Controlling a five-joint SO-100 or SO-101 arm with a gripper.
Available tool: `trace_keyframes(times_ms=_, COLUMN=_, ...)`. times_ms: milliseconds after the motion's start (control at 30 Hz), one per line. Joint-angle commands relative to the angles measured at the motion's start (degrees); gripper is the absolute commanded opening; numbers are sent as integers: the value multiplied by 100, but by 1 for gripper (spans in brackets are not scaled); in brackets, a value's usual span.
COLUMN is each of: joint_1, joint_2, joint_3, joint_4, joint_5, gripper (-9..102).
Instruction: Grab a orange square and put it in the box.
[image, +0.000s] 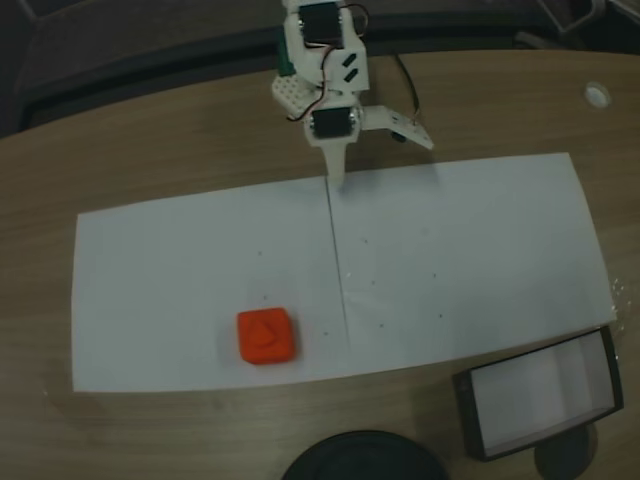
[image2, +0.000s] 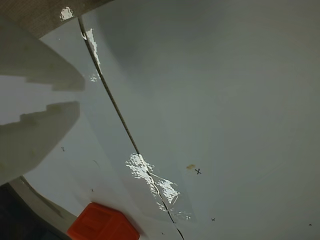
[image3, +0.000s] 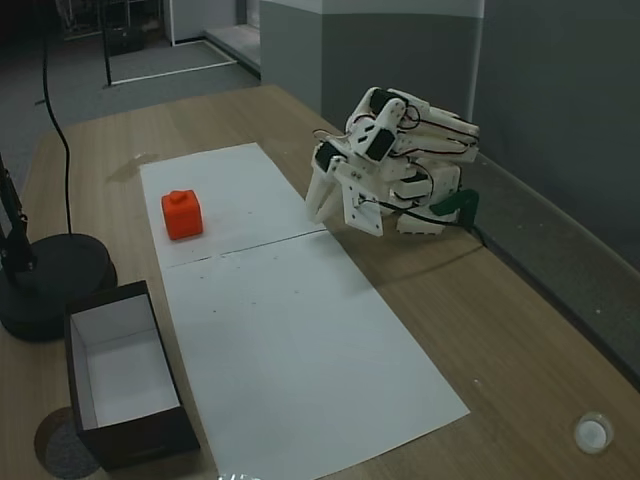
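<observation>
The orange square (image: 266, 336) lies on the left sheet of white paper, near its front edge in a fixed view; it also appears as (image3: 182, 214) and at the bottom edge of the wrist view (image2: 102, 224). The box (image: 467, 415), black-rimmed with a pale inside, sits on the wood at the front right, off the paper (image3: 140, 440). My white gripper (image: 380, 155) hangs open over the far edge of the paper at the seam, well away from the block, with nothing between its fingers (image3: 340, 210) (image2: 80, 97).
Two white sheets (image: 460, 250) meet at a taped seam (image2: 150, 175) on the wooden table. A round black disc (image: 360, 458) stands at the front edge beside the box. A small white cap (image: 597, 95) lies at the far right.
</observation>
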Motion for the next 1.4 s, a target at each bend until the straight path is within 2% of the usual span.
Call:
trace_keyframes(times_ms=0, joint_1=-26, joint_2=97, joint_3=-378, joint_4=88, joint_5=18, gripper=0)
trace_keyframes(times_ms=833, joint_1=-35, joint_2=97, joint_3=-369, joint_4=35, joint_5=9, gripper=0)
trace_keyframes(times_ms=967, joint_1=26, joint_2=97, joint_3=-642, joint_4=-519, joint_5=0, gripper=0)
trace_keyframes(times_ms=1167, joint_1=18, joint_2=-18, joint_3=-1468, joint_4=-1424, joint_5=-703, gripper=11)
trace_keyframes(times_ms=1367, joint_1=633, joint_2=-896, joint_3=-2487, joint_4=-1512, joint_5=-545, gripper=21)
